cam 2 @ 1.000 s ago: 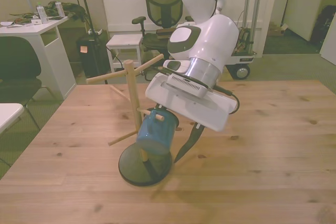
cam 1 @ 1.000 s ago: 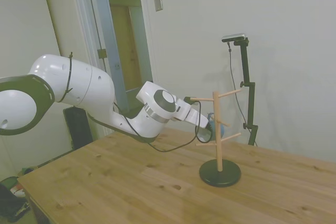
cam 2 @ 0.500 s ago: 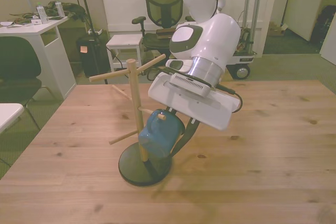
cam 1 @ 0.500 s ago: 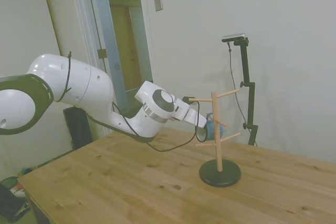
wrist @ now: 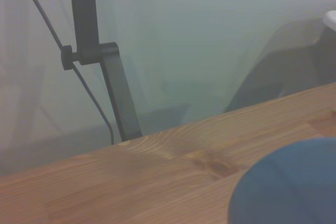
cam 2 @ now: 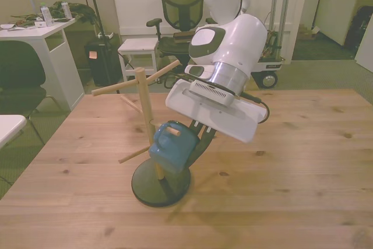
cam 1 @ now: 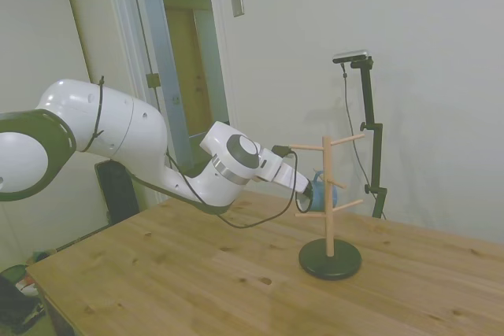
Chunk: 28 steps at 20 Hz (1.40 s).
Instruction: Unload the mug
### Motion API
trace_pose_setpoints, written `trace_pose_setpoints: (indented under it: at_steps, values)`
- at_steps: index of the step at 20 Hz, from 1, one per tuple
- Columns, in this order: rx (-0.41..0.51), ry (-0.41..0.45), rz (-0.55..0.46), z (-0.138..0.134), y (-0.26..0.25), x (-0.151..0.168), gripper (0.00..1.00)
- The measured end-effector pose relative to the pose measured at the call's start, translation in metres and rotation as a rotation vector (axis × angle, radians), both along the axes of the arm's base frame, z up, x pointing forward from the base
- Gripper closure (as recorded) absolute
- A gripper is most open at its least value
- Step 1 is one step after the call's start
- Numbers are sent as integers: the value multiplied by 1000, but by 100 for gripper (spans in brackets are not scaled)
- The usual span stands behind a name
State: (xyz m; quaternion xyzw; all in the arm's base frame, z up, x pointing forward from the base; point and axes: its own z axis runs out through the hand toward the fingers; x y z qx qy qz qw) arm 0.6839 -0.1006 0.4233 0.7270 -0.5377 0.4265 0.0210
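The light-blue mug (cam 2: 172,147) hangs tilted against the wooden peg rack (cam 2: 144,112), with a short peg (cam 2: 172,132) showing at its top by the handle. My gripper (cam 2: 196,139) is shut on the mug's far side, and its dark fingers (cam 2: 201,141) show at the mug's right in the front view. From the side, the mug (cam 1: 320,189) sits between the gripper (cam 1: 309,187) and the rack's pole (cam 1: 328,202). The rack leans a little on its black round base (cam 2: 160,185). The wrist view shows a blurred blue curve of the mug (wrist: 289,182) over the table (wrist: 131,182).
The rack's long upper pegs (cam 2: 113,88) stick out toward the front view's left and back. A cable (cam 1: 260,218) loops under the wrist. Beyond the table are an office chair (cam 2: 180,4), a white desk (cam 2: 41,33) and a dark chair (cam 2: 20,74).
The mug has shifted slightly toward the front view's left. The rack's top has tipped from upright toward the front view's left.
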Motion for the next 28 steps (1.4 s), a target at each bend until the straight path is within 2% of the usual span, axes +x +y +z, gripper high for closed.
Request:
trace_pose_setpoints:
  at_steps: [28]
  values:
    - [29,-34,16,21,17,-4,100]
